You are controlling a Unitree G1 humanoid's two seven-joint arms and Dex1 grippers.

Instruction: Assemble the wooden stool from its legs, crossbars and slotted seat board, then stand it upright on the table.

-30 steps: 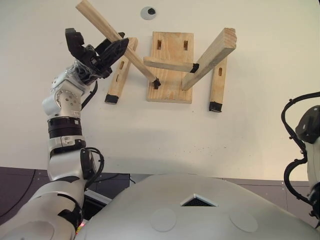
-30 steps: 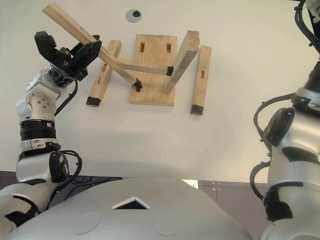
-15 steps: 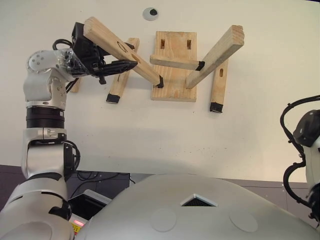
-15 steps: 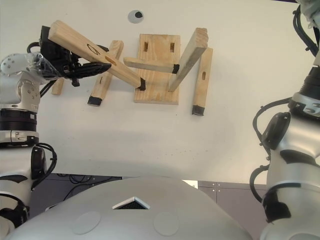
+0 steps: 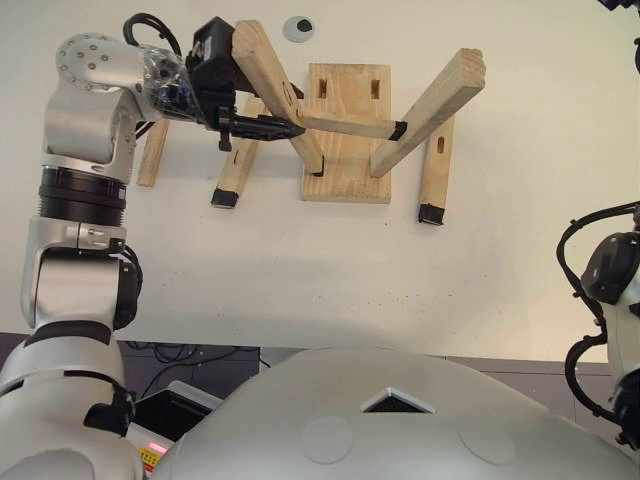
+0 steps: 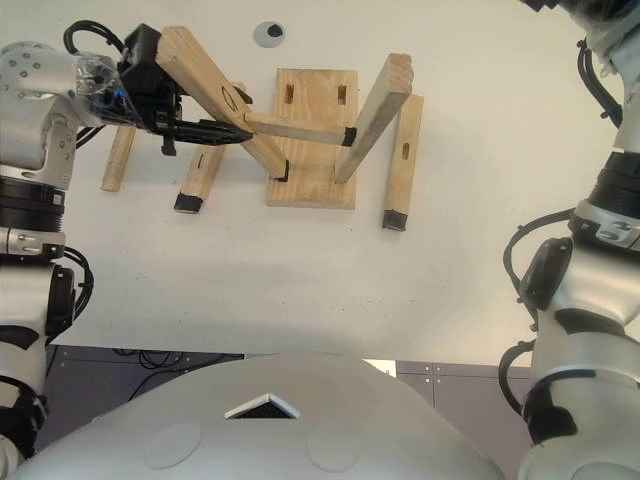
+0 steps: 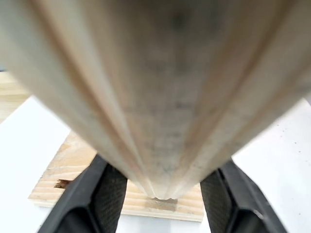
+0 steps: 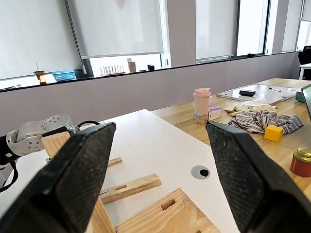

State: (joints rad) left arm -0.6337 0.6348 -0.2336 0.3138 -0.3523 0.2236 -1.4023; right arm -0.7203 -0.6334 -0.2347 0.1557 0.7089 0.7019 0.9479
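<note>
Left eye view shows the left gripper (image 5: 290, 128) over the far side of the white table (image 5: 300, 260), its black fingers (image 5: 262, 126) closed on a pale wooden leg (image 5: 262, 60) that stands tilted; the lower end of this leg touches the left edge of the flat slotted seat board (image 5: 345, 185), which lies on the table; a thin wooden crossbar (image 5: 345, 125) joins this leg to a second tilted leg (image 5: 430, 100), whose lower end rests on the right part of the board; whether the leg ends sit in the slots cannot be told. One loose leg with a black cap (image 5: 238, 165) lies flat just beside the board on its left; another loose leg (image 5: 435, 175) lies just beside the board on its right, partly under the second tilted leg; a short loose wooden bar (image 5: 152, 155) lies farther to the left. A round grey grommet (image 5: 297, 27) sits in the table beyond the board. In the left wrist view the held leg passes between the two fingers; in the right wrist view the right gripper (image 8: 160, 179) hangs high above the table, its jaws wide apart and holding nothing.
</note>
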